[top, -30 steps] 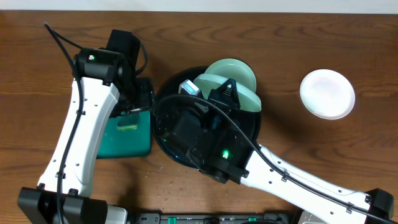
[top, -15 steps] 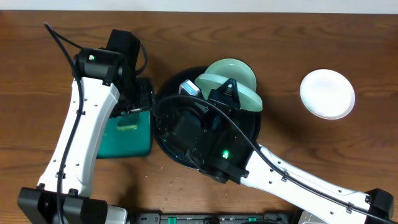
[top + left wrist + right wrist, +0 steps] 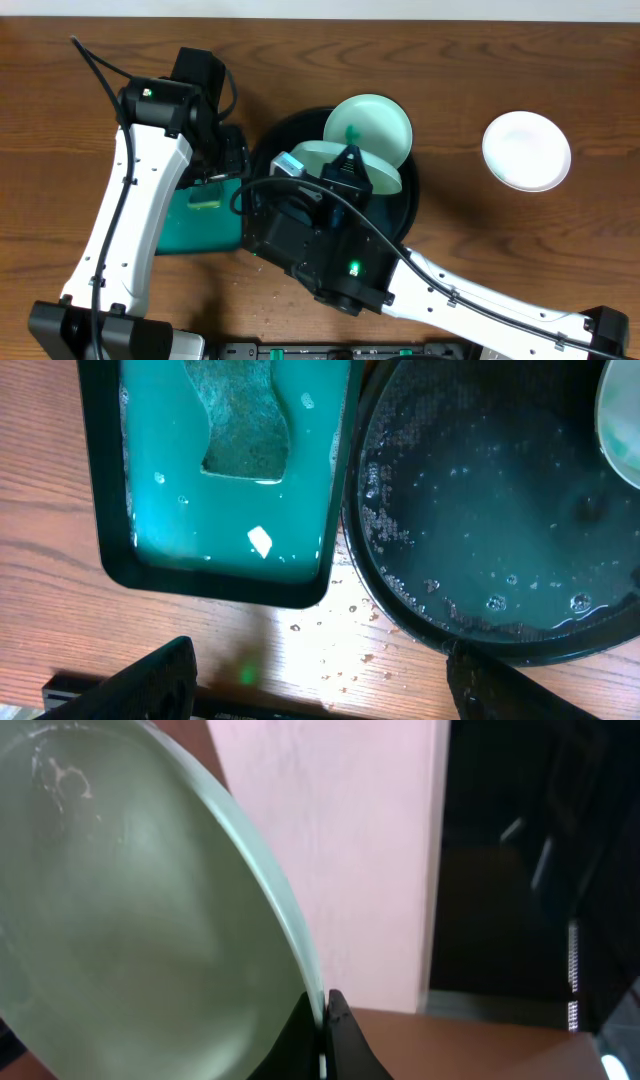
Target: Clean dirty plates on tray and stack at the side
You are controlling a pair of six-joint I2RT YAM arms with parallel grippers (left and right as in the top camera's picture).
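Right gripper point(image 3: 322, 1020): is pinching fully closed on the thin rim of the held mint plate point(image 3: 130, 920), which is tilting on edge over the middle of the tray point(image 3: 412, 205)

Grip advice: with so little rim in the jaws, the plate is probably best carried slowly and kept tilted, since a quick swing could be twisting it loose

Left gripper point(image 3: 320, 695): is hanging wide open with nothing in it, above the gap between the sponge tray point(image 3: 100, 510) and the tray's left rim

Sponge point(image 3: 240, 420): is lying on the wet green floor at the sponge tray's far end

Second mint plate point(image 3: 375, 120): is lying at the tray's far rim, showing a teal smear; the held plate is overlapping it from above, contact unclear

White plate point(image 3: 527, 150): is sitting alone toward the desk's point(image 3: 450, 80) right edge, looking clean

Open room: bare wood is lying between the tray's right rim and the white plate; lifting clear of the rim first is looking wise
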